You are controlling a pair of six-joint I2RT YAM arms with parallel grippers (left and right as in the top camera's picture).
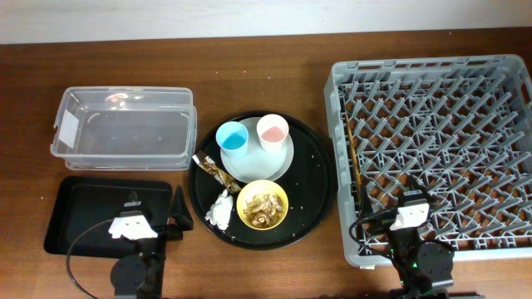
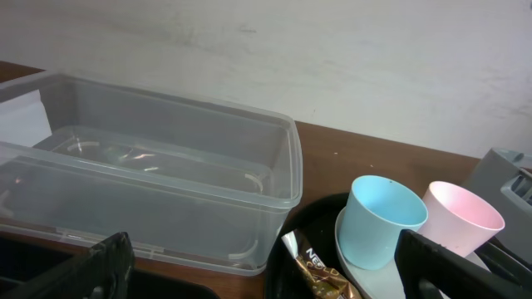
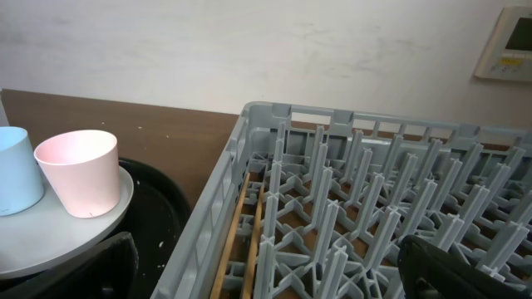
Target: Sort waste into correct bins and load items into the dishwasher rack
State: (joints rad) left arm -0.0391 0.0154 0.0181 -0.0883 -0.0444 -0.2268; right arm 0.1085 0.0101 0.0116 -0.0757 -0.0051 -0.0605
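Note:
On the pale round plate [image 1: 268,162] stand a light-blue cup [image 1: 233,137] and a pink cup [image 1: 272,130]. A yellow bowl [image 1: 263,204] holds tan food scraps. A crumpled white paper ball [image 1: 220,209] and a gold-brown foil wrapper [image 1: 212,169] lie beside them. The clear tub [image 1: 125,124] and the shallow black tray [image 1: 87,212] are at the left, the grey dishwasher rack [image 1: 432,141] at the right. My left gripper [image 1: 179,214] is open and empty over the right part of the black tray. My right gripper [image 1: 413,184] is open and empty over the rack's front.
The plate, bowl and waste all sit on a large round black tray [image 1: 320,178]. Two brown chopsticks [image 1: 353,154] lie along the rack's left side, also in the right wrist view [image 3: 241,224]. The left wrist view shows the blue cup [image 2: 381,220] and the wrapper [image 2: 320,274].

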